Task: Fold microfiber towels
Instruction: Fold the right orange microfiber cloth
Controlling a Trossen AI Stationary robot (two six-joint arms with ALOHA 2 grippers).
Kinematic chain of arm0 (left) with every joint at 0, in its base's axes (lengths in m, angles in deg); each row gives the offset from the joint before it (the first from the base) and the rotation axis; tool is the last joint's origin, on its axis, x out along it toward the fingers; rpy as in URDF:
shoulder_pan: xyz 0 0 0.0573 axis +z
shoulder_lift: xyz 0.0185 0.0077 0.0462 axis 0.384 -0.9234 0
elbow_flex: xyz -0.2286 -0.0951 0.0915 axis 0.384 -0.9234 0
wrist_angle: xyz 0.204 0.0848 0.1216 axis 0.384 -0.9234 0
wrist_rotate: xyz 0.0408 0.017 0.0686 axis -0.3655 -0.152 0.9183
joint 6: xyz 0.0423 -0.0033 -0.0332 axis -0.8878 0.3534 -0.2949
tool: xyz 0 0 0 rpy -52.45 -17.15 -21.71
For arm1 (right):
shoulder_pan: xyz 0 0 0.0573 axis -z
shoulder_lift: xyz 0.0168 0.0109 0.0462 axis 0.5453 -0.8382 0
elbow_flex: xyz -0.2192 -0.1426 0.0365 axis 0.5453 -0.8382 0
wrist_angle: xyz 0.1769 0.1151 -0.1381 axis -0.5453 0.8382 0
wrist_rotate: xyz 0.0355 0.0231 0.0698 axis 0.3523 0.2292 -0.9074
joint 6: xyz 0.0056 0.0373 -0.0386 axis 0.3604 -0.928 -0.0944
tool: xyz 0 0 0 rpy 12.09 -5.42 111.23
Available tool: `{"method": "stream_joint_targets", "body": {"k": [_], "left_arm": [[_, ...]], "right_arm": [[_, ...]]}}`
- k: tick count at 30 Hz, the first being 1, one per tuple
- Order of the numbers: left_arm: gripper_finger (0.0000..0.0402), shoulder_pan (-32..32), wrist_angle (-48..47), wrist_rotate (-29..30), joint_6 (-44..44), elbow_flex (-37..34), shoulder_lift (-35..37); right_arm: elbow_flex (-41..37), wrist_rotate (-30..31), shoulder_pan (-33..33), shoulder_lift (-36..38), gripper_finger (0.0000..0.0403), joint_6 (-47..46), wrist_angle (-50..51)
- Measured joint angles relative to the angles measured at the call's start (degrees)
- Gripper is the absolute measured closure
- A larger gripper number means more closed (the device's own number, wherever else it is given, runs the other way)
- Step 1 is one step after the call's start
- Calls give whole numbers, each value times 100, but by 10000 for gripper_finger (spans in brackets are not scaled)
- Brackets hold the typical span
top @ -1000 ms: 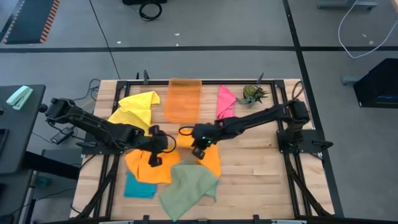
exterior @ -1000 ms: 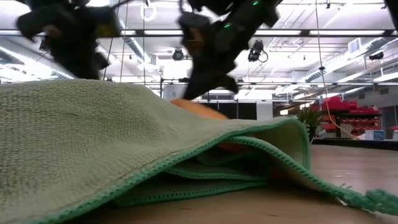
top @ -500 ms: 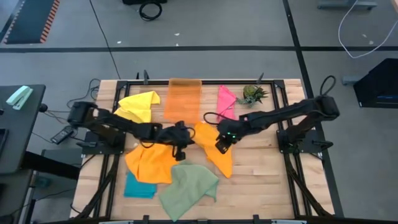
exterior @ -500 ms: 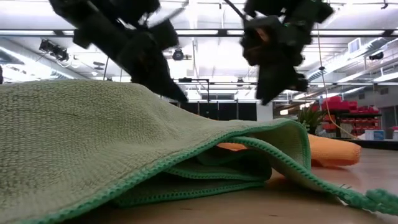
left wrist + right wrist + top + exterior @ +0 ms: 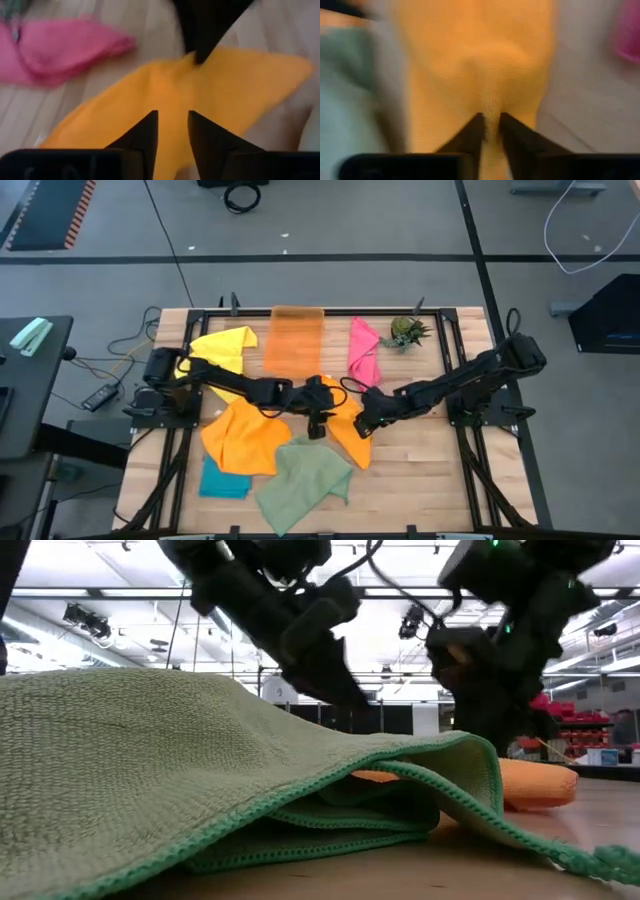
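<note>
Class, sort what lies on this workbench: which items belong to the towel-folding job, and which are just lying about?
Part of the job:
soft orange microfibre towel
crumpled yellow towel
folded pink towel
sage green towel
teal towel

Lying about:
rigid translucent orange rectangular tray
small spiky green plant

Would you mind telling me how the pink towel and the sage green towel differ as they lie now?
The pink towel lies bunched narrow at the table's far edge beside the plant; the sage green towel sprawls wider at the near edge, overlapping an orange towel. Both are crumpled, unfolded and untouched.
</note>
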Motion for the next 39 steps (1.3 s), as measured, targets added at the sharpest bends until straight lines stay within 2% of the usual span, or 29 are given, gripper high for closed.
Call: {"method": "stream_joint_targets", "body": {"k": [2,6,11,14,17,19,22,24,31,33,39], "left_arm": [[266,60,-60,-51,74,176,-2],[243,255,-62,-328,423,129,284],[235,568,-75,-825,535,-135,701],[240,775,-84,-1543,470,-202,656],[248,858,-234,-1755,461,-287,501],[253,875,-294,-1759,407,-277,390],[260,843,57,-1812,300,-232,168],[263,800,-149,-1821,296,-262,107],[263,670,357,-1775,275,-97,-335],[262,666,230,-1721,186,-61,-465],[249,621,646,-1267,-44,219,-911]], "right_arm": [[109,124,-127,189,386,215,38],[482,178,-251,450,396,580,265],[1053,30,-439,589,399,1689,433],[1260,-481,-447,534,400,1920,898],[1260,-1105,-468,391,400,1801,934],[1236,-1398,-557,237,400,1682,962],[1203,-1499,-664,50,401,1581,1026],[1216,-1549,-701,-136,401,1402,742],[1159,-1576,-865,-365,398,1136,583],[1168,-1513,-865,-397,394,1041,493],[1151,-1291,-917,-231,372,946,737]]}}
